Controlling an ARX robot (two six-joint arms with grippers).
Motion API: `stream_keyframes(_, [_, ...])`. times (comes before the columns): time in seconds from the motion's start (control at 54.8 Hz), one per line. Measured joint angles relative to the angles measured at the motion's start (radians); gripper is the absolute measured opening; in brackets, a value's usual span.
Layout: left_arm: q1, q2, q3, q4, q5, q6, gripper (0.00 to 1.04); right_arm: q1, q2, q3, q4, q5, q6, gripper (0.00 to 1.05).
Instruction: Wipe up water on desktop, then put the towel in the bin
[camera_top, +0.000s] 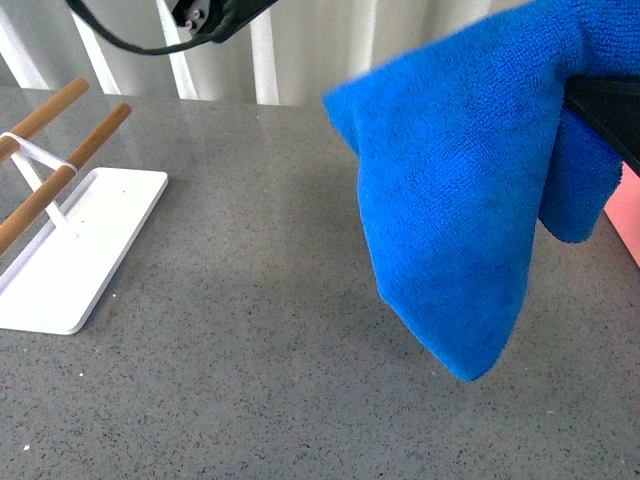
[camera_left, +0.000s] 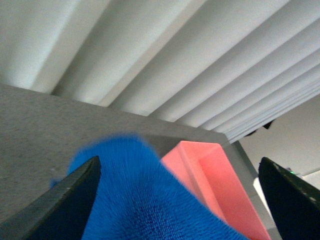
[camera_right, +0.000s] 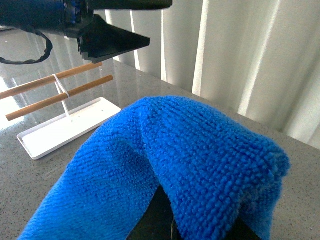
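The blue towel (camera_top: 465, 200) hangs in the air above the grey speckled desktop (camera_top: 250, 380), its lowest corner close to the surface. My right gripper (camera_top: 600, 110) is shut on the towel's upper right part; the cloth drapes over its fingers in the right wrist view (camera_right: 200, 165). The pink bin (camera_top: 628, 215) shows as a sliver at the right edge, behind the towel. In the left wrist view the bin (camera_left: 215, 185) lies beyond the towel (camera_left: 130, 190). My left gripper (camera_left: 180, 200) is open and empty, raised above the desktop at the back.
A white flat tray (camera_top: 70, 250) with wooden rods (camera_top: 60, 185) stands on the left of the desktop. White curtains (camera_top: 330, 40) hang behind the far edge. The left arm's dark body and cable (camera_top: 200, 15) hang at the top.
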Motion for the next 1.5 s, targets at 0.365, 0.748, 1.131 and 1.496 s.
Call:
stream_keyframes(0.365, [0.216, -0.056, -0.207, -0.122, 0.198, 0.293, 0.98, -0.079, -0.006, -0.01, 0.006, 0.006, 0.002, 0.03])
stream_keyframes(0.748, [0.453, -0.438, -0.566, -0.245, 0.436, 0.503, 0.98, -0.143, 0.024, -0.033, 0.021, 0.002, 0.002, 0.03])
stream_keyframes(1.131, [0.518, -0.738, -0.905, 0.241, -0.083, 0.576, 0.66, -0.163, 0.06, -0.033, 0.042, 0.008, -0.01, 0.03])
stream_keyframes(1.496, [0.395, -1.032, -1.057, 0.146, -0.237, 0.588, 0.04, -0.177, 0.071, -0.032, 0.032, 0.024, -0.029, 0.03])
